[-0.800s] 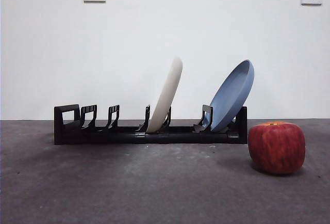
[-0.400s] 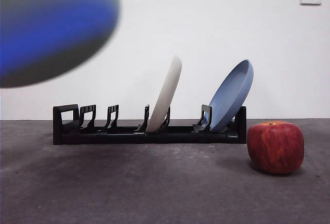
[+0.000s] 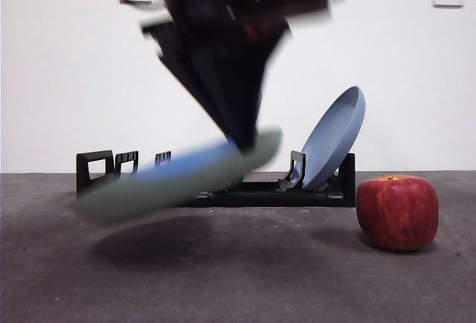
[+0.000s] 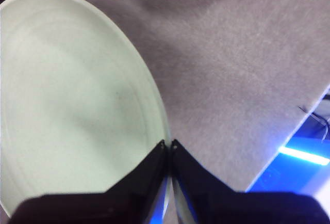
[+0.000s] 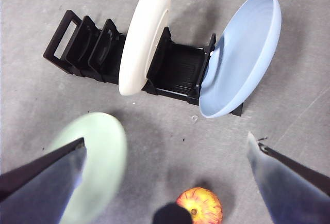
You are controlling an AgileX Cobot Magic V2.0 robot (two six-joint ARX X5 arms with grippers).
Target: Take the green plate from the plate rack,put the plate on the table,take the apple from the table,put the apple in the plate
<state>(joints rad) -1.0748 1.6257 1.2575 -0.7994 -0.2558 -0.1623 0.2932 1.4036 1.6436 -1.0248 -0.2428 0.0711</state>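
Front view: the left tool [image 3: 245, 143], blurred and dark, is clamped on the rim of the green plate [image 3: 171, 180], which hangs tilted just above the bench [image 3: 223, 278], in front of the plate rack [image 3: 327, 189]. The apple [image 3: 397, 213] sits near the rack's right end.

Left wrist view: the jaws meet on the pale mint, matte rim. The step in hand is setting the plate down; next likely calls for levelling and release.

Right wrist view: the right tool [image 5: 165, 170] hangs wide apart, empty.
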